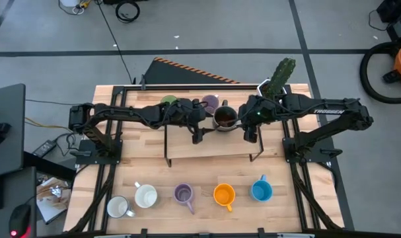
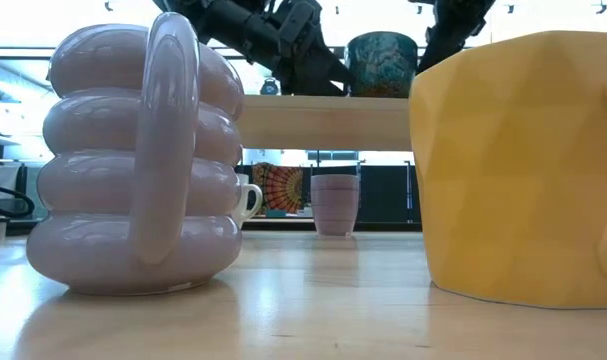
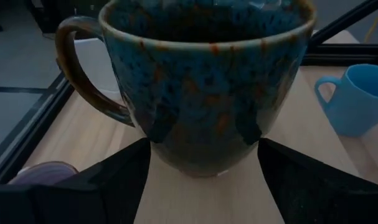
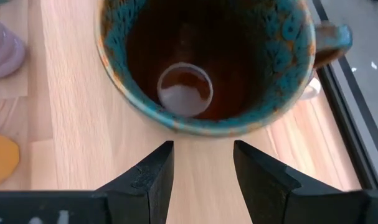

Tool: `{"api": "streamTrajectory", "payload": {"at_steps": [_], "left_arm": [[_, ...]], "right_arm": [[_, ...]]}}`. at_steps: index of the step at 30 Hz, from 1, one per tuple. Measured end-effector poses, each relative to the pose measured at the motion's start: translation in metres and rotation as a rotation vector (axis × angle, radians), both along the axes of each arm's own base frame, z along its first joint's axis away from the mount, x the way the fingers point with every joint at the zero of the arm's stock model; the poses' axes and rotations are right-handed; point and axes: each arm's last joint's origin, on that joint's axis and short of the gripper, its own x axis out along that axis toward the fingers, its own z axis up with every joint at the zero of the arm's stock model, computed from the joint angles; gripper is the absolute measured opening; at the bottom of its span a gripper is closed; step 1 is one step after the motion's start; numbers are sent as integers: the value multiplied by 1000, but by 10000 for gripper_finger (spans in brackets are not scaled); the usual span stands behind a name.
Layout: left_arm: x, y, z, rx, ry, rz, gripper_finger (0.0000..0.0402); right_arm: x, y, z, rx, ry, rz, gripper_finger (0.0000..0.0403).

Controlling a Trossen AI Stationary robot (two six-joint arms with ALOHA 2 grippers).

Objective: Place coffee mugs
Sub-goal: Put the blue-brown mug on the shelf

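The dark brown mug, glazed speckled teal, stands upright by its base on a raised wooden shelf. My left gripper is open at the mug's left. In its wrist view the gripper has one finger to each side of the mug's foot, and I cannot tell whether they touch. My right gripper is open at the mug's right. It looks down into the mug, its fingertips just short of the rim. Five more mugs stand in a row near the table's front edge.
Front row, left to right: two white mugs, lilac, orange, blue. A green mug and a purple mug stand behind the shelf. The cactus pot is at the far right. The shelf's metal legs reach the table.
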Motion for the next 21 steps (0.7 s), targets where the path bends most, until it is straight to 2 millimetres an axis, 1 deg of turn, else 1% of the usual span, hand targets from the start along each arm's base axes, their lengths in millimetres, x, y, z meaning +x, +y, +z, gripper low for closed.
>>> {"api": "streamTrajectory", "payload": {"at_steps": [10, 19, 21], "left_arm": [[9, 2, -12, 0, -8, -2, 304], [11, 7, -7, 9, -71, 4, 304], [14, 8, -9, 11, -86, 7, 304]], "right_arm": [[-2, 0, 1, 2, 1, -1, 172], [-13, 0, 7, -24, -14, -12, 172], [-15, 0, 8, -25, -14, -11, 172]]}}
